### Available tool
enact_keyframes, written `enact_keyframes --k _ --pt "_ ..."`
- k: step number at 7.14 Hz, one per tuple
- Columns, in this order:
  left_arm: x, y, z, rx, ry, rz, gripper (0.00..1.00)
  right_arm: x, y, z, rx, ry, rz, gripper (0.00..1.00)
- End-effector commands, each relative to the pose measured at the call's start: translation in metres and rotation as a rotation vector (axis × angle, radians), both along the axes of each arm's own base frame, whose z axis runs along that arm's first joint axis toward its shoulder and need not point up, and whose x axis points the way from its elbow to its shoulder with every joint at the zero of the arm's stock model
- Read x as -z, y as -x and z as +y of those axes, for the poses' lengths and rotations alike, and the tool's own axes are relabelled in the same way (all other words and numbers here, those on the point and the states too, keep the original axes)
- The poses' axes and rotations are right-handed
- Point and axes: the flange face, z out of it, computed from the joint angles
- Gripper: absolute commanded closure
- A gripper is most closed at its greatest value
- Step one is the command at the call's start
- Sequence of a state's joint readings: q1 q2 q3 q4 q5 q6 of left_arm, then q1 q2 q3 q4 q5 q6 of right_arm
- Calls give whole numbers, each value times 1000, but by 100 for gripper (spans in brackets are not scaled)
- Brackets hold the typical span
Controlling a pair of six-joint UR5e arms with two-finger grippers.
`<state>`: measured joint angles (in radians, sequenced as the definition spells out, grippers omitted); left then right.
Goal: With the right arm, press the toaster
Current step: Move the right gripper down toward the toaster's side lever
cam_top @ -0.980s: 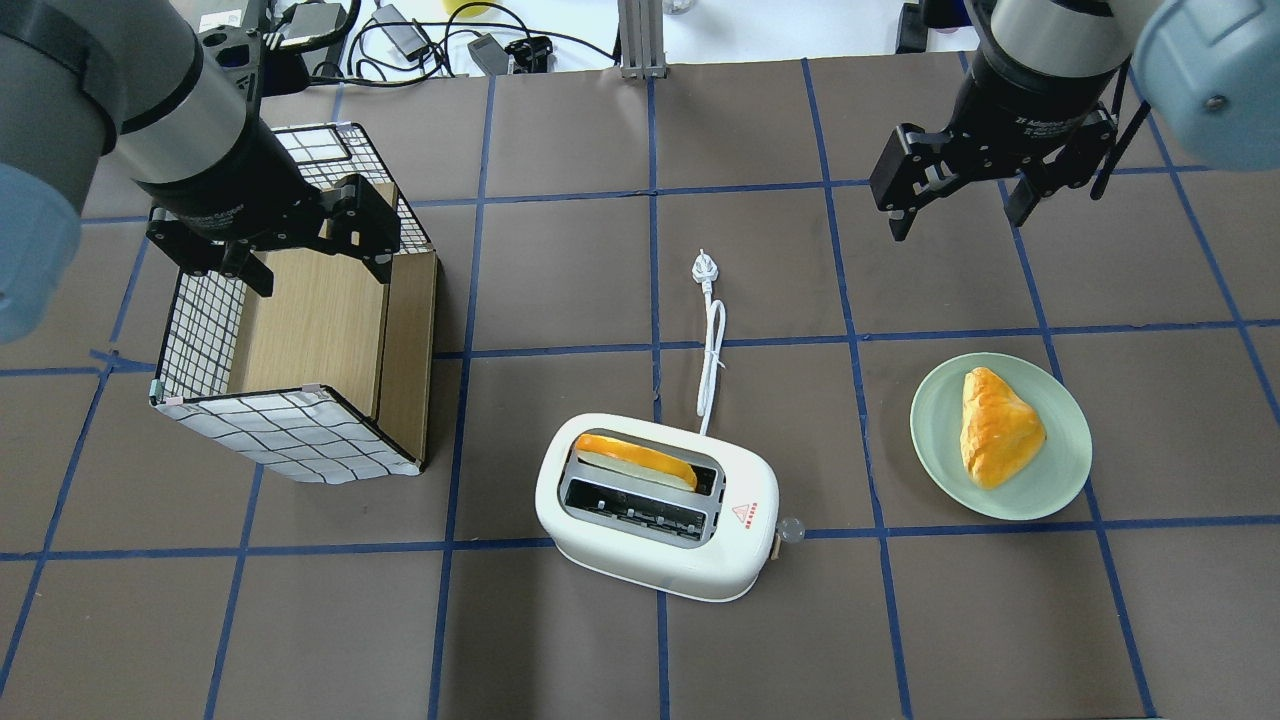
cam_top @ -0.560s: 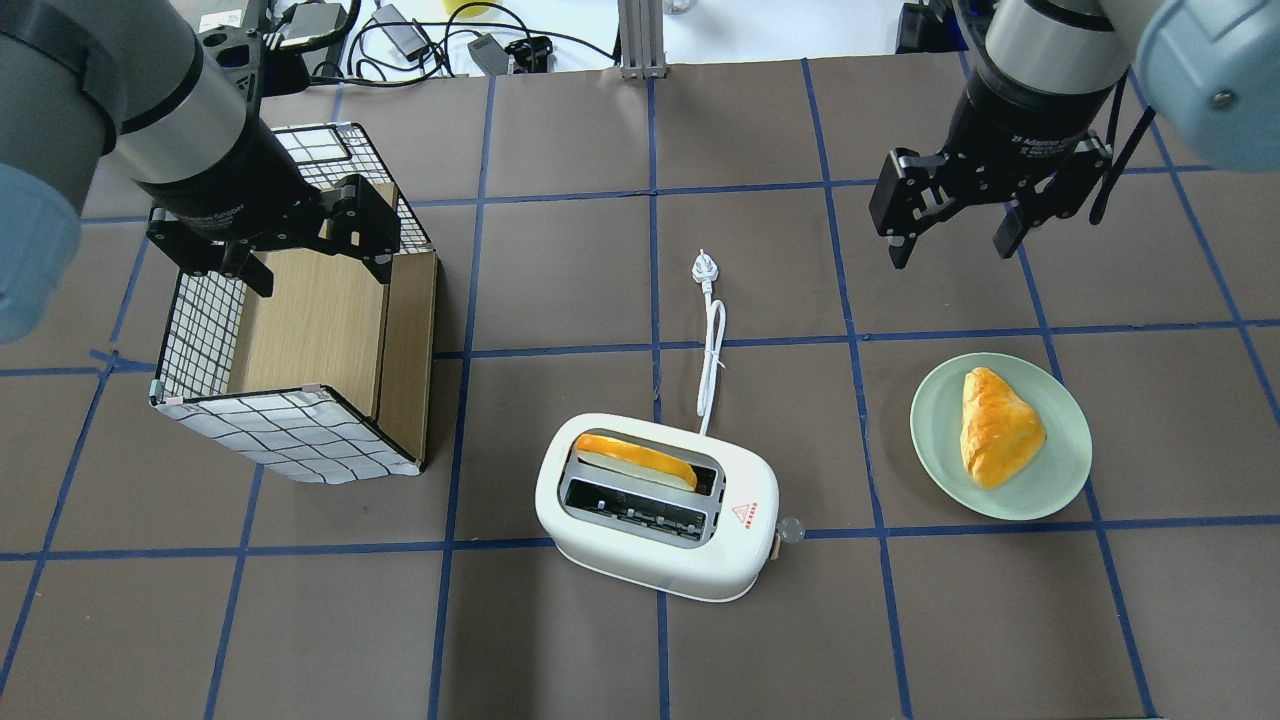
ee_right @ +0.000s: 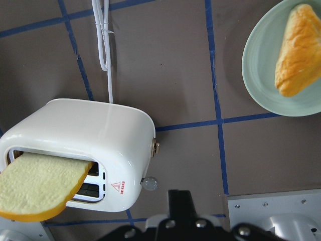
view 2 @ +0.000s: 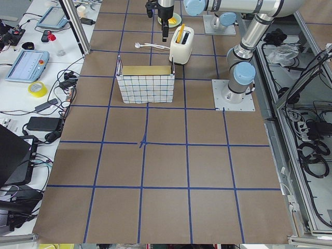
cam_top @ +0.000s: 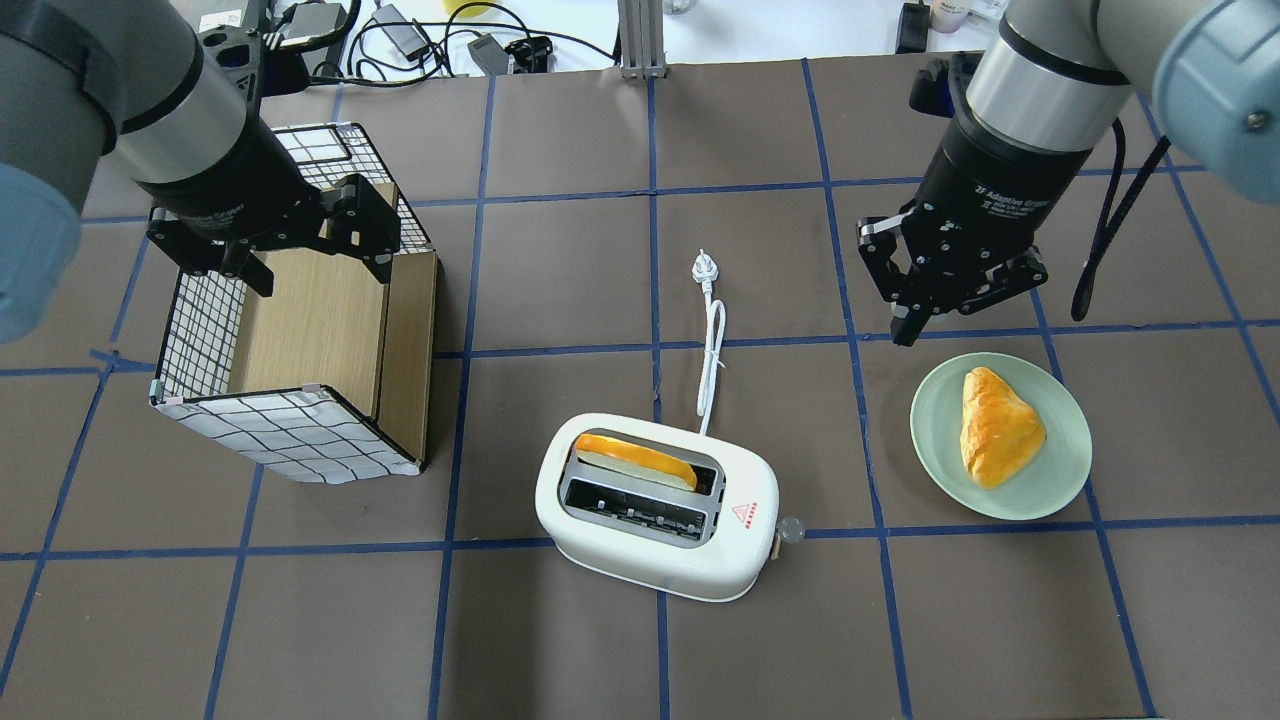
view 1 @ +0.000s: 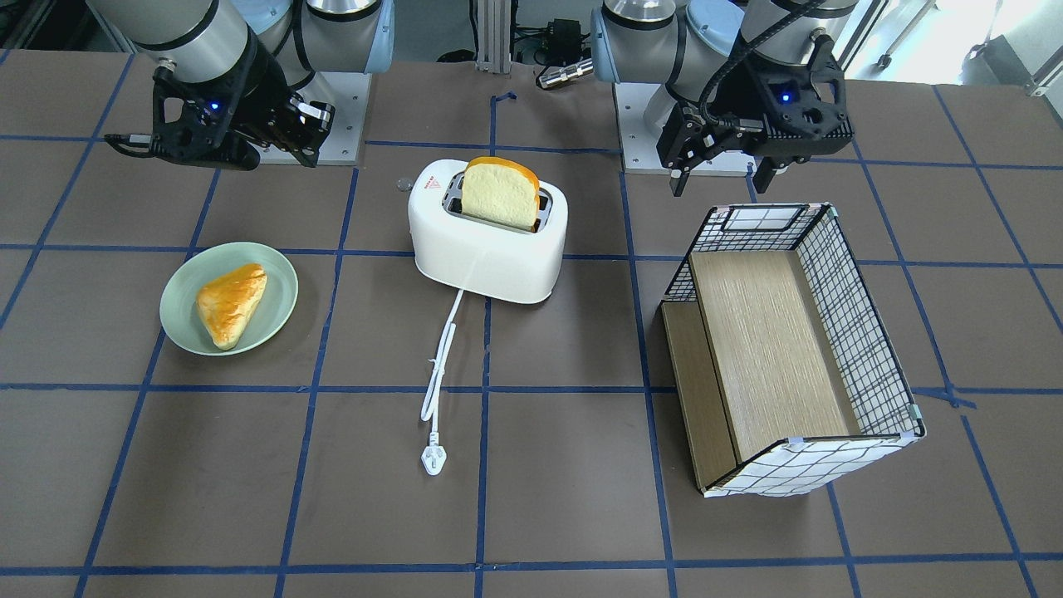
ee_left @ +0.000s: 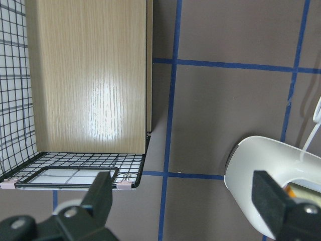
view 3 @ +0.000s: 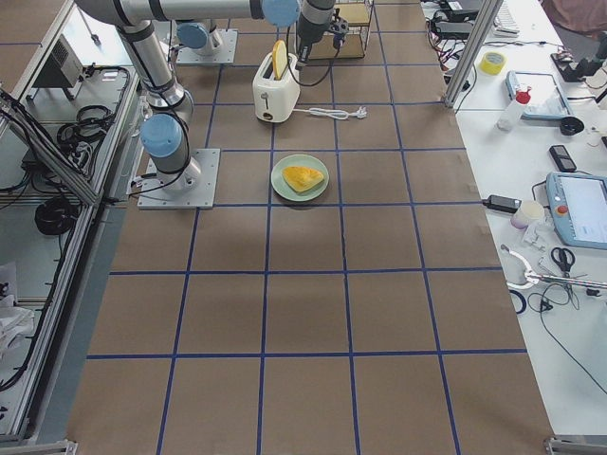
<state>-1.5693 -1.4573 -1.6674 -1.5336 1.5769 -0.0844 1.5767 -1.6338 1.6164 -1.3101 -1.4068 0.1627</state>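
The step in hand looks like the approach. The right arm (cam_top: 1030, 95) carries the right tool (cam_top: 906, 328) above the tabletop (cam_top: 1000, 620), touching nothing. In the wrist view its fingers (ee_right: 179, 206) show as one dark stub. They are drawn together with nothing between them, which suits a push rather than a grasp.

Nearest the tool is the green plate (cam_top: 930, 450). In the overhead view its rim lies just beside the tips, and a golden pastry (cam_top: 995, 425) rests on it. That is not the target.

Further off, toward the robot's left and nearer its base, is the grey lever knob (cam_top: 790, 528). It sticks out of the end of the toaster (cam_top: 655, 520) that is turned toward this tool. The bread slice (view 1: 498, 193) stands high out of one slot, so I judge the press not yet made. Beyond the knob the toaster body stands upright. Its white cord (cam_top: 711, 350) lies loose on the side away from the robot.

The next move calls for bringing the closed tips over the knob, then pushing straight down. The knob is small and rounded, so an off-centre push could slip off it or rock the light casing.

Farthest off, the left tool (cam_top: 315, 265) hangs over the wire basket (cam_top: 290, 430), fingers spread, holding nothing.
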Motion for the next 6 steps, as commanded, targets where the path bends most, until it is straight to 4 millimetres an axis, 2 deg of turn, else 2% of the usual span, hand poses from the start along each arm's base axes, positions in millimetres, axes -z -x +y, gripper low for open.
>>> enact_keyframes --k 1,4,6 --pt "0 0 0 0 0 0 0 21 0 28 10 33 -3 100" --pt "0 0 0 0 1 0 0 55 0 49 0 53 -7 100" --pt "0 0 0 0 0 0 0 77 -9 56 -19 22 -94 100"
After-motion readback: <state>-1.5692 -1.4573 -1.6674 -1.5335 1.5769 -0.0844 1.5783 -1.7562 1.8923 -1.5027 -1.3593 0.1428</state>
